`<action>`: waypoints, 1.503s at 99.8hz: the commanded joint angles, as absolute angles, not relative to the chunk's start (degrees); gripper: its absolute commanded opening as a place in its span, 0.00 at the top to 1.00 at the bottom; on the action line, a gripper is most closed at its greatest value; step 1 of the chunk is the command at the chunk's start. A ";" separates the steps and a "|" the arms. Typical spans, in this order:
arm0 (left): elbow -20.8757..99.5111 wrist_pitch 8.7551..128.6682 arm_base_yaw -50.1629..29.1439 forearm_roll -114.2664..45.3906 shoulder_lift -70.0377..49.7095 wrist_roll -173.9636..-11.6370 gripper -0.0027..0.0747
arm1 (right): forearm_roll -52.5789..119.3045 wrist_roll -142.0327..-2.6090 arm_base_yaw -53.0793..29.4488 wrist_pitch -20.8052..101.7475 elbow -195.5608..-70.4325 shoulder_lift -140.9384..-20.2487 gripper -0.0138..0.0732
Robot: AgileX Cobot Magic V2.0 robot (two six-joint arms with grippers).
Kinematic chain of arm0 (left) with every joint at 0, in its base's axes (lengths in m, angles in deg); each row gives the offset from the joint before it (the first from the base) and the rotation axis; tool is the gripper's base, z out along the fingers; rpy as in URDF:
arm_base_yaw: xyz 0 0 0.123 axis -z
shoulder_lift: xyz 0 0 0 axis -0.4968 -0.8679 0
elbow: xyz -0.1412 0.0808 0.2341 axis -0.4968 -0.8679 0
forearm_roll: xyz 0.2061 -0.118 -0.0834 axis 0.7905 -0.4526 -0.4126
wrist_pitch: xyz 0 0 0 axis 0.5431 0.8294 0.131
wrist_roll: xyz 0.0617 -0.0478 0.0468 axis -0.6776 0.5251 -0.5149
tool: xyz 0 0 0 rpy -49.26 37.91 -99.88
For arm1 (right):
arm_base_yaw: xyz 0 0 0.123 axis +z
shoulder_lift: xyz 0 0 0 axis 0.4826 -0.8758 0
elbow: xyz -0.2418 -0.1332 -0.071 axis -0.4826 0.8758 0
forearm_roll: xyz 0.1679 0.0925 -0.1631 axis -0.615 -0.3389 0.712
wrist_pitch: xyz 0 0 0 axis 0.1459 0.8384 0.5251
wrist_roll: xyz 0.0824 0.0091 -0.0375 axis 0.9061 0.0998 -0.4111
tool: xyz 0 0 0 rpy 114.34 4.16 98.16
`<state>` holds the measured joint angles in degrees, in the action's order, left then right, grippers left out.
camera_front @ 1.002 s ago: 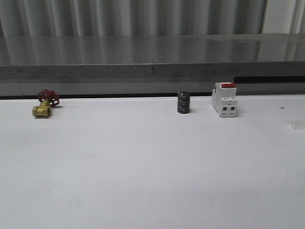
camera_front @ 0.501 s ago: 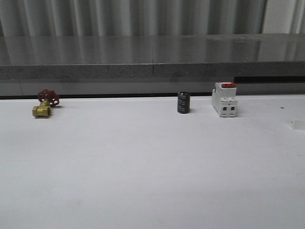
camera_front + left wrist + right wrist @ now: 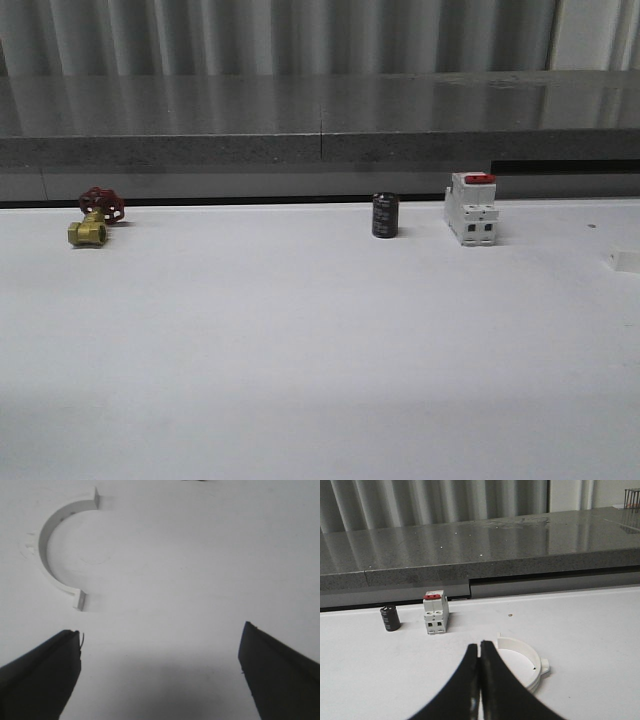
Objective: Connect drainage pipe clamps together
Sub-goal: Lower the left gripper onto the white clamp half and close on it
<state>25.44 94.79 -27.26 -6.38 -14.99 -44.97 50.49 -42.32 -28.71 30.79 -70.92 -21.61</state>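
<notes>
Across the last second the front view has not changed: the valve (image 3: 95,217), black cylinder (image 3: 385,215) and breaker (image 3: 471,208) sit in the same places along the far edge of the desk (image 3: 320,350), so the work has probably not begun. The left claw (image 3: 160,672) is spread wide above the desk, and one clamp (image 3: 57,555) lies flat just beyond its left finger, untouched, open side toward the middle of the view. The right claw (image 3: 479,680) is pressed together, holding nothing. The other clamp (image 3: 522,666) lies just beyond its tips, partly hidden, so its exact form is hard to read. Neither half is grasped yet; my guess is the next step is picking one up.
</notes>
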 commanded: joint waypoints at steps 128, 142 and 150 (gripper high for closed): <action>61.31 97.79 -48.25 -13.39 -65.18 -69.29 0.15 | 50.66 -42.92 -29.07 25.96 -72.06 -20.48 0.92; 61.31 96.89 -48.25 -13.39 -65.28 -70.14 0.15 | 50.66 -42.92 -29.07 25.96 -72.06 -20.48 0.92; 61.31 96.31 -48.25 -13.39 -65.68 -70.41 0.15 | 50.66 -42.92 -29.07 25.96 -72.06 -20.48 0.92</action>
